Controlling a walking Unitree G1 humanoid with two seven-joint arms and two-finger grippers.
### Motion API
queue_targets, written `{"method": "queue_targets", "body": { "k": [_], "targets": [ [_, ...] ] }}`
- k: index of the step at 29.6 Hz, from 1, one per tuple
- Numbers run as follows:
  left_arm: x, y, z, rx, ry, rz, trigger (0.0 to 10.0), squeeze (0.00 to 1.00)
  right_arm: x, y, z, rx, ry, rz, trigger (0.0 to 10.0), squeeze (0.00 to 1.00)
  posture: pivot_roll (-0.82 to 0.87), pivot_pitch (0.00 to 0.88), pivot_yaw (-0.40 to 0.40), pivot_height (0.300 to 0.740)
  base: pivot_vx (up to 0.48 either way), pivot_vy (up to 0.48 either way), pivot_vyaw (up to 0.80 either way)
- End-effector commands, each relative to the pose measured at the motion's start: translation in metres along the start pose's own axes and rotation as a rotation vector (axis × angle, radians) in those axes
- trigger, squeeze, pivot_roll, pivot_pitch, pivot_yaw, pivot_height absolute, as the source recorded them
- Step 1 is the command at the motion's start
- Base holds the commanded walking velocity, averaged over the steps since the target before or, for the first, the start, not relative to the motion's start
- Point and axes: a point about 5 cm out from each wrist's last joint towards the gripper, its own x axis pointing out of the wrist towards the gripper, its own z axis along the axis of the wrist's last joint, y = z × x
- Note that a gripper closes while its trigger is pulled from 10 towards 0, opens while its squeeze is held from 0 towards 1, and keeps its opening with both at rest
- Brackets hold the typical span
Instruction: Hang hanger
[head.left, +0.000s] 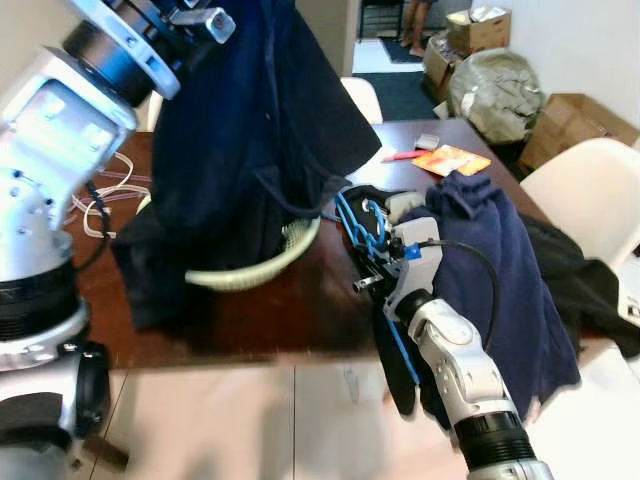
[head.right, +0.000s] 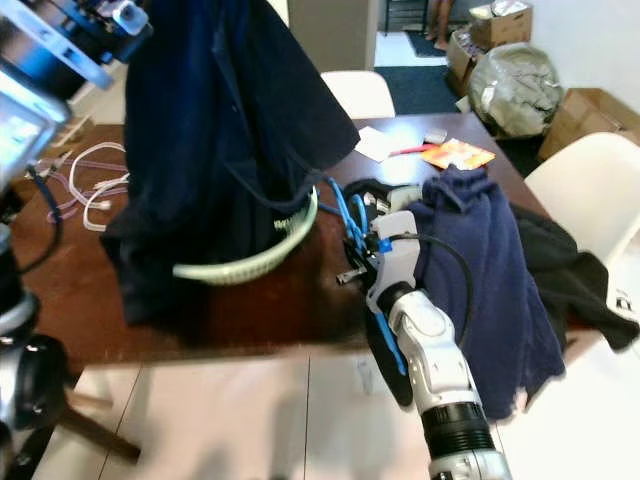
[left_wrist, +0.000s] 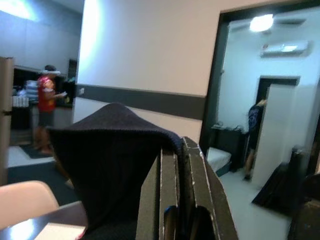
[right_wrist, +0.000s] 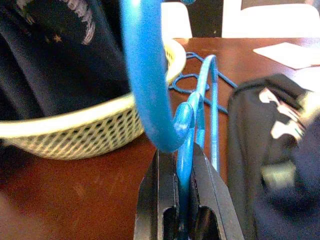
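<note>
My left gripper (head.left: 200, 20) is raised high at the upper left, shut on a dark navy garment (head.left: 250, 130) that hangs down over the table. In the left wrist view a fold of this dark fabric (left_wrist: 110, 155) is pinched at the fingers (left_wrist: 170, 175). My right gripper (head.left: 375, 270) is low over the table's front right, shut on a blue wire hanger (head.left: 360, 225). In the right wrist view the hanger's hook (right_wrist: 150, 90) curves up in front of the closed fingers (right_wrist: 160, 200). The hanger sits just right of the hanging garment, apart from it.
A pale mesh basket (head.left: 255, 270) lies on the brown table (head.left: 250, 320), partly under the garment. A blue cloth (head.left: 500, 260) drapes over the table's right edge. White cables (head.left: 100, 200) lie at the left. A white chair (head.left: 590, 190) and cardboard boxes (head.left: 575, 120) stand to the right.
</note>
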Motion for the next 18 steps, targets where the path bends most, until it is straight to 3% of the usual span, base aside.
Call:
{"method": "queue_targets", "body": {
  "k": [1, 3, 11, 15, 18],
  "targets": [
    [0.004, -0.008, 0.02, 0.08, -0.039, -0.056, 10.0, 0.0, -0.005, -0.001, -0.014, 0.054, 0.047, -0.021, 10.0, 0.0, 0.05, 0.033, 0.04, 0.74, -0.472, 0.0, 0.0],
    [0.008, -0.01, 0.035, 0.133, -0.063, -0.077, 10.0, 0.0, -0.005, -0.002, -0.012, 0.075, 0.033, -0.027, 10.0, 0.0, 0.05, 0.029, 0.042, 0.74, -0.472, 0.0, 0.0],
    [0.02, -0.024, 0.063, 0.245, -0.12, -0.128, 10.0, 0.0, -0.004, -0.006, -0.007, 0.104, 0.002, -0.026, 10.0, 0.0, 0.06, 0.033, 0.043, 0.74, -0.472, 0.0, 0.0],
    [0.022, -0.026, 0.066, 0.268, -0.126, -0.129, 10.0, 0.0, -0.005, -0.007, -0.006, 0.109, -0.001, -0.026, 10.0, 0.0, 0.06, 0.033, 0.043, 0.74, -0.472, 0.0, 0.0],
    [0.022, -0.022, 0.073, 0.363, -0.169, -0.049, 10.0, 0.0, -0.005, -0.007, -0.005, 0.114, -0.003, -0.026, 10.0, 0.0, 0.06, 0.034, 0.044, 0.74, 0.0, 0.0, 0.0]
  ]
}}
